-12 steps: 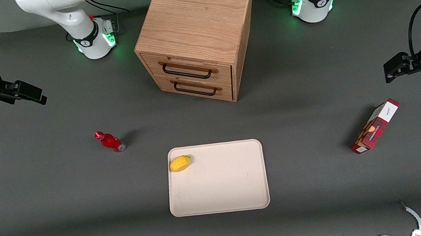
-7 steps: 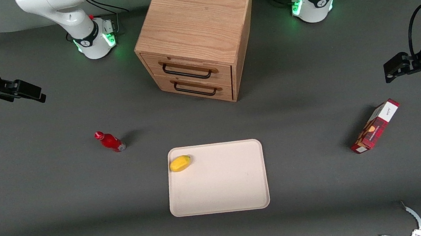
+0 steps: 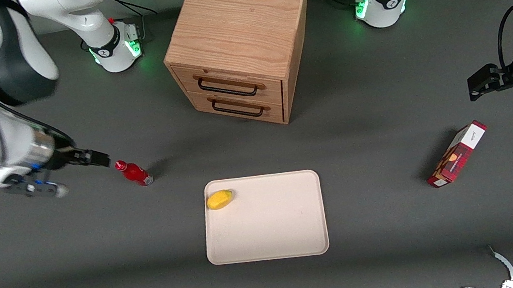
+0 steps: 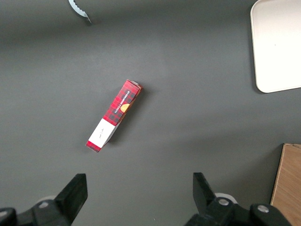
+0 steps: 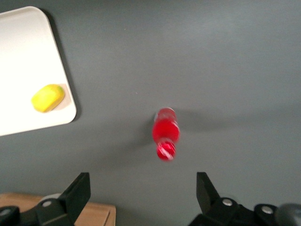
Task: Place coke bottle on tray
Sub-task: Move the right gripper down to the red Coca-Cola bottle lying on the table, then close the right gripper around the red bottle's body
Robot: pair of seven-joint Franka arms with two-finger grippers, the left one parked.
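front view: gripper point(image 3: 97, 159) just beside coke bottle point(image 3: 134, 173) cap, working arm's end; bottle stands upright on table, off tray point(image 3: 270, 242).
right wrist view: fingers point(image 5: 77, 193) spread, empty; bottle point(image 5: 165, 132) ahead, midway between them, cap toward camera.

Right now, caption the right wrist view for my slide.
Open gripper above upright coke bottle on the table, tray with yellow fruit nearby.

The front camera looks steeply down on the whole counter point(image 3: 364, 159) from high up, while the right wrist camera, just above the hand point(image 5: 141, 193) with its fingers spread, faces straight down closely on the coke bottle point(image 5: 165, 132) and tray point(image 5: 28, 66) corner, both also seen from the front.
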